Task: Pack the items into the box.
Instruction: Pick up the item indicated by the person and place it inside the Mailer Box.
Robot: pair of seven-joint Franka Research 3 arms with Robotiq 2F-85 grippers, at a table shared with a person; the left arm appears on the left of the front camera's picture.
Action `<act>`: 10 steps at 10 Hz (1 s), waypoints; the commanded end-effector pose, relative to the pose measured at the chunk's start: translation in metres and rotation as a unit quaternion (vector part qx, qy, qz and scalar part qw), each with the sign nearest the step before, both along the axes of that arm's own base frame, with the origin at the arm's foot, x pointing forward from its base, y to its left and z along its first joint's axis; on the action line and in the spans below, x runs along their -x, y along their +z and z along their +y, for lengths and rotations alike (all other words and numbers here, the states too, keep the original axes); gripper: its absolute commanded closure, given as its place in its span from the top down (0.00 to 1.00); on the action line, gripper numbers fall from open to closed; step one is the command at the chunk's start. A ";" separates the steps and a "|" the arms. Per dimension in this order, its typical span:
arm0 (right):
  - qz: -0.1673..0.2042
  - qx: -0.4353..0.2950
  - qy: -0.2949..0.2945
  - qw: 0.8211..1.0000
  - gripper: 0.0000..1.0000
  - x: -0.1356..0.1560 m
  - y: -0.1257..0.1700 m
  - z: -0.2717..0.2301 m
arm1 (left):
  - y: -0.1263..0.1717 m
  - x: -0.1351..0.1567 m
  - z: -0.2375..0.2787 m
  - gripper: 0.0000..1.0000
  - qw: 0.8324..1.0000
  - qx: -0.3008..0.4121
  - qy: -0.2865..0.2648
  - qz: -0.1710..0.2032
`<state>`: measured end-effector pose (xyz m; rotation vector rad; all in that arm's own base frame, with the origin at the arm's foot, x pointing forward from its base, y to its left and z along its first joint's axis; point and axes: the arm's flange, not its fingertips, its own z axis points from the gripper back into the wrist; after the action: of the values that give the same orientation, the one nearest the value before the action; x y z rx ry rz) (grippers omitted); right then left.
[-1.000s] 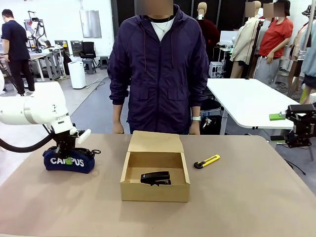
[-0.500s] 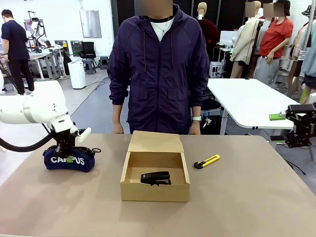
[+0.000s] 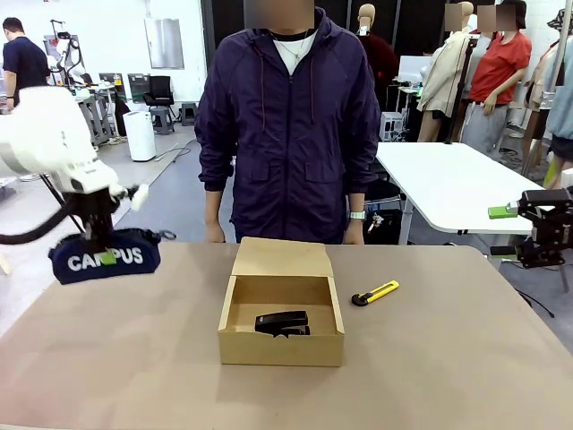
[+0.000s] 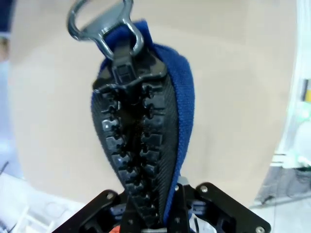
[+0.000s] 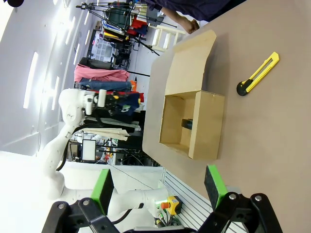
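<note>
Left gripper [image 3: 106, 251] clamped on the top of the navy zip pouch lettered "CAMPUS" [image 3: 134, 258], which hangs clear of the tan table [image 3: 448, 358].
Lower and to that gripper's right, the small brown cardboard box [image 3: 280, 345] sits open with the small black stapler [image 3: 282, 322] inside. The slim yellow-and-black utility knife [image 3: 376, 293] lies just past it, toward the right gripper [image 5: 158, 189], spread wide and empty.

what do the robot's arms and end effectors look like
The left arm is a smooth, rounded white shell with a thick black cable looping off it. The right end effector is black, with bolted linkages and two flat green pads; the left end effector is black too, with a green pad showing.
</note>
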<state>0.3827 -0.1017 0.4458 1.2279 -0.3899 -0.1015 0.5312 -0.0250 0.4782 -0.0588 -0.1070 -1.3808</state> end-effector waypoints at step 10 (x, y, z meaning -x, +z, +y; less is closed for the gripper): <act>-0.003 0.002 0.006 1.000 1.00 0.000 0.002 -0.002 | 0.029 0.022 -0.087 0.00 0.999 0.023 -0.029 -0.026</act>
<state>0.3827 -0.1017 0.4459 1.2278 -0.3898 -0.1012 0.5129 -0.0746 0.4982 -0.0391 -0.1672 -1.4264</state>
